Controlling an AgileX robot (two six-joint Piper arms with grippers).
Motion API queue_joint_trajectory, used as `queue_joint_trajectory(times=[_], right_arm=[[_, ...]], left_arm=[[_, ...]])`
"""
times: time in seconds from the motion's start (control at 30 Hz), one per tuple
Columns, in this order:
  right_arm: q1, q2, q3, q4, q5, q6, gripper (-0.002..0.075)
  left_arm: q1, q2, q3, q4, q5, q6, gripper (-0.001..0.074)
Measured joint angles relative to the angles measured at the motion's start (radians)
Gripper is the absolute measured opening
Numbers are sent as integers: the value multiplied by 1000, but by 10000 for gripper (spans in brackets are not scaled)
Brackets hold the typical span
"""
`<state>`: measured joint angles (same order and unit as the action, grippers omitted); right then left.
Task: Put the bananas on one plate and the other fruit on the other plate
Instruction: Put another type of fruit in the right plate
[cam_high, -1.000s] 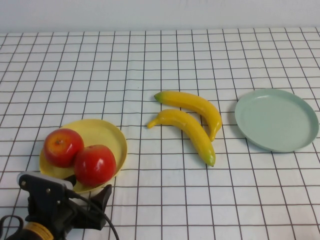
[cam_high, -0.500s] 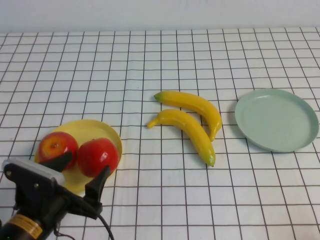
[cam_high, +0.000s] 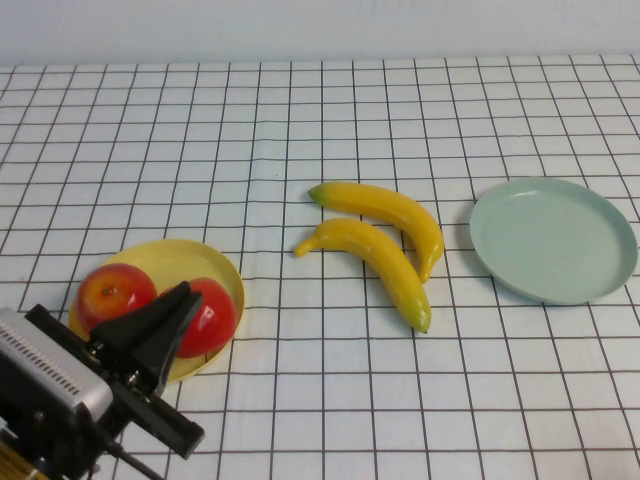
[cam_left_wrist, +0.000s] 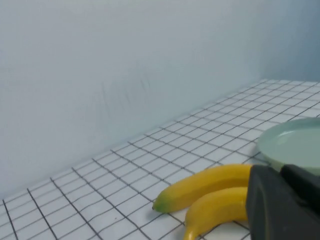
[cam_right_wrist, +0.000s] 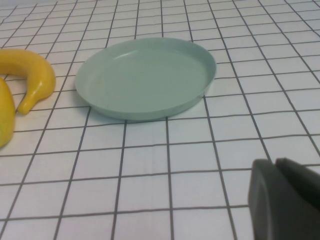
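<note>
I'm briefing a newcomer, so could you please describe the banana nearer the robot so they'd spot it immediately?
Start at the green plate on the table's right. Just left of it lie two bananas; the nearer banana is the one whose green tip comes closest to the robot, with the farther banana behind it.

Robot test bench, lab-like setting

A black-gridded white tabletop (cam_high: 300, 120) stood against a bare pale wall (cam_left_wrist: 125, 60); toy fruit and plastic plates were laid out as props.

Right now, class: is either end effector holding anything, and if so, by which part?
Nothing is held. The left end effector is shut and empty above the apples; the right end effector is shut near the green plate.
</note>
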<state>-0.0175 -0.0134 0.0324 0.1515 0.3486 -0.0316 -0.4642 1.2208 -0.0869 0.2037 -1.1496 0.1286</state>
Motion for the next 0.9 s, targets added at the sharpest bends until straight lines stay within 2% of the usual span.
queue_joint_trajectory(times=[0.17, 0.23, 0.33, 0.47, 0.57, 0.7, 0.9], right_arm=[[0, 0, 0, 0, 0, 0, -15], [0, 0, 0, 0, 0, 0, -15], [0, 0, 0, 0, 0, 0, -15], [0, 0, 0, 0, 0, 0, -15], [0, 0, 0, 0, 0, 0, -15], [0, 0, 0, 0, 0, 0, -15], [0, 0, 0, 0, 0, 0, -15]], left_arm=[[-2, -87, 0, 2, 15, -42, 4], [-2, -140, -6, -22, 99, -68, 2], [-2, -247, -65, -52, 405, -129, 1], [-2, -386, -239, -54, 986, -170, 1], [-2, -470, -365, -56, 1275, -178, 1], [-2, -563, -422, -53, 1488, -189, 1], [-2, -658, -422, -79, 1672, -189, 0]])
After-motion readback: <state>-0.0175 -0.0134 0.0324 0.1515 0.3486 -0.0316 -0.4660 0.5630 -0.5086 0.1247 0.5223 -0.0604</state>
